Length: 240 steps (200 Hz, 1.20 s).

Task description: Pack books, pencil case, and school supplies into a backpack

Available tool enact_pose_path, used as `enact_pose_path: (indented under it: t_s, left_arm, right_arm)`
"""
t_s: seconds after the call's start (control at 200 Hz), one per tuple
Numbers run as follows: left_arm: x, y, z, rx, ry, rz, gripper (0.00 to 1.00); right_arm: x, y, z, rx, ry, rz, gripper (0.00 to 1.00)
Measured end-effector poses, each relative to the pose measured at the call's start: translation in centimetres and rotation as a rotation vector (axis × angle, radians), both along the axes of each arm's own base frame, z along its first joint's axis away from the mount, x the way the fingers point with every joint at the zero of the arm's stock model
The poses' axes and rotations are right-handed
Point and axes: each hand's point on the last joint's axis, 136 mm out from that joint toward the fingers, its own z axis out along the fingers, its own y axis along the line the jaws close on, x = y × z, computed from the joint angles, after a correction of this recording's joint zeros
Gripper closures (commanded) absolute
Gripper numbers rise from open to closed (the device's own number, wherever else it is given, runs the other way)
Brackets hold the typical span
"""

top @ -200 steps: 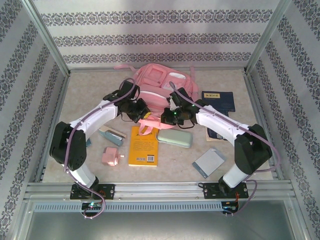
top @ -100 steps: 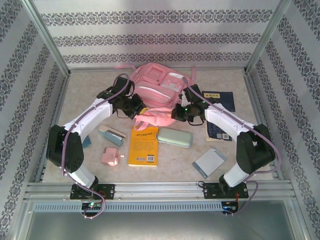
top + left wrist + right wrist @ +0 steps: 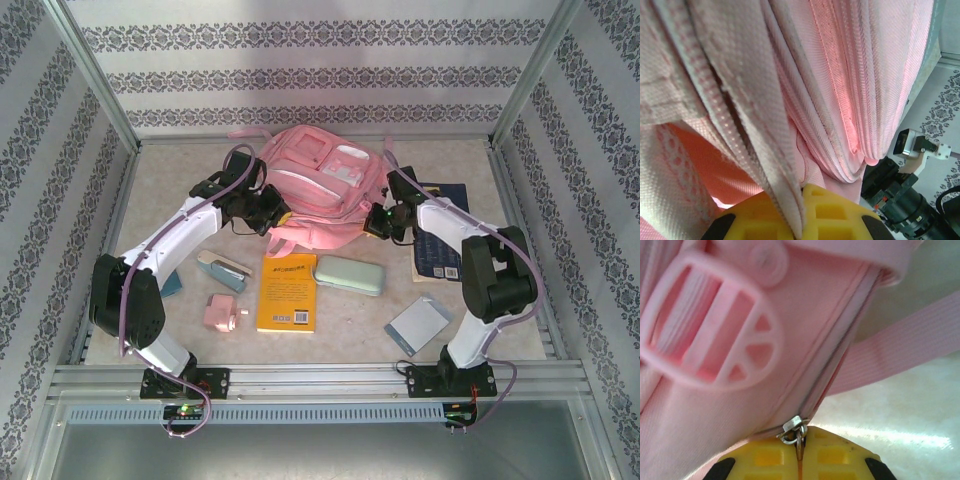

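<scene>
The pink backpack (image 3: 318, 185) lies at the far middle of the counter (image 3: 180, 180), front pockets up. Its near side sits lower and flatter than a second ago, when the fabric was bunched up between the two arms. The zipper pull (image 3: 796, 432) is pinched between the closed fingers of the right claw (image 3: 799, 460). In the overhead view that claw (image 3: 385, 220) has swept from the bag's near middle out to its right corner, beside a pink strap (image 3: 900, 347). The slider has most likely run along its track and the main compartment is opening, though the gap itself is hard to see.

The left claw (image 3: 802, 217) stays clamped on a fold of the backpack's fabric at the left edge. It has drawn slightly back and outward, holding the bag against the pull.

Nothing is packed yet. The yellow-orange book (image 3: 287, 292) and the mint pencil case (image 3: 348, 275) lie just in front of the bag. The pink boxy item (image 3: 222, 313) and the grey-blue pad (image 3: 420, 325) lie nearer the arm bases. A navy book (image 3: 437, 262) sits on the right, partly under the right arm.
</scene>
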Motion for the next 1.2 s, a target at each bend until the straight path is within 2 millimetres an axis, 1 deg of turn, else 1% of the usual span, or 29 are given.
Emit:
enact_pose_path:
  t_s: [0.285, 0.46, 0.51, 0.625, 0.67, 0.715, 0.789, 0.849, 0.949, 1.019, 1.079, 1.144, 1.199]
  left_arm:
    - [0.1, -0.1, 0.2, -0.006, -0.01, -0.002, 1.0]
    - [0.2, -0.2, 0.5, -0.011, -0.023, -0.002, 1.0]
    - [0.3, -0.2, 0.6, -0.013, -0.026, -0.002, 1.0]
    - [0.4, -0.2, 0.7, -0.015, -0.034, 0.0, 1.0]
    - [0.4, -0.1, 0.6, -0.012, -0.033, 0.006, 1.0]
    - [0.3, -0.1, 0.5, -0.009, -0.031, 0.012, 1.0]
    - [0.0, -0.1, 0.3, -0.005, -0.023, 0.017, 1.0]
    - [-0.4, -0.5, -0.1, -0.001, -0.014, 0.013, 1.0]
    - [-1.1, -1.7, -0.8, -0.003, -0.007, -0.001, 1.0]
    - [-1.6, -2.6, -1.4, -0.003, -0.004, -0.01, 1.0]
    - [-1.8, -3.4, -1.9, -0.004, 0.004, -0.018, 0.93]
    - [-1.7, -4.6, -2.6, -0.009, 0.009, -0.03, 0.8]
    - [-1.7, -5.7, -3.4, -0.004, 0.02, -0.058, 0.69]
  right_arm:
    - [3.8, -0.9, 0.1, 0.024, 0.005, -0.044, 1.0]
    - [4.7, -1.3, 0.5, 0.046, 0.017, -0.057, 1.0]
    - [5.0, -1.4, 0.5, 0.05, 0.022, -0.06, 0.95]
    - [5.9, -1.2, 0.6, 0.063, 0.032, -0.07, 0.71]
    - [6.4, -1.6, 0.6, 0.056, 0.023, -0.08, 0.64]
    - [6.8, -2.3, 0.7, 0.049, 0.013, -0.1, 0.6]
    - [7.8, -3.4, 1.0, 0.038, -0.011, -0.134, 0.58]
    - [8.7, -3.9, 1.7, 0.039, -0.037, -0.146, 0.57]
    - [10.1, -3.9, 2.8, 0.034, -0.08, -0.15, 0.57]
    - [10.4, -3.8, 3.2, 0.0, -0.101, -0.145, 0.57]
    - [10.2, -3.8, 3.3, -0.046, -0.114, -0.138, 0.57]
    - [9.4, -3.7, 3.8, -0.095, -0.127, -0.132, 0.57]
    - [8.5, -3.9, 4.8, -0.135, -0.149, -0.125, 0.56]
